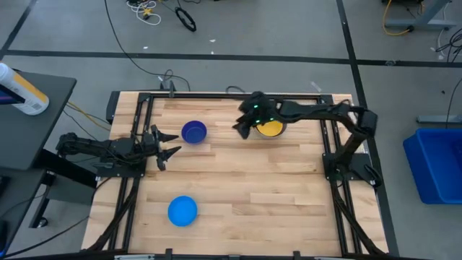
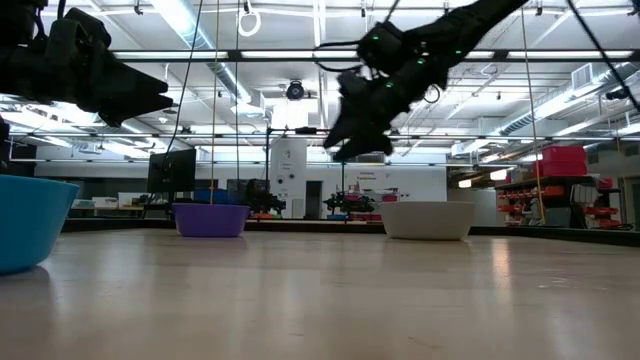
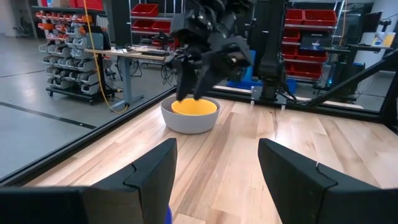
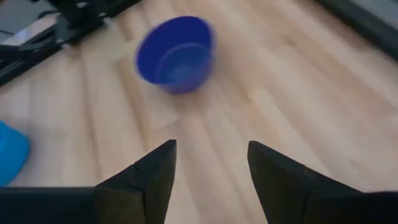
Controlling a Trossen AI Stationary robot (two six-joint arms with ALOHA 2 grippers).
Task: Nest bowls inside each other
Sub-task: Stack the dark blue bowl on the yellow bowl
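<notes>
A yellow bowl (image 3: 194,107) sits nested inside a grey bowl (image 3: 186,123) at the table's far middle. A dark blue bowl (image 1: 193,131) stands upright on its base to their left. A light blue bowl (image 1: 182,211) rests near the front left. My right gripper (image 1: 242,128) hangs open above the table between the grey bowl and the dark blue bowl, slanting down, with nothing between its fingers (image 4: 155,171). My left gripper (image 1: 166,144) waits open and level at the table's left edge, beside the dark blue bowl.
Black frame rails (image 1: 332,144) run along the table's edges. A blue bin (image 1: 437,162) stands off the table at the right, and a white and yellow bottle (image 1: 22,90) lies on a side stand at the left. Bare wood (image 1: 274,195) spans the near right.
</notes>
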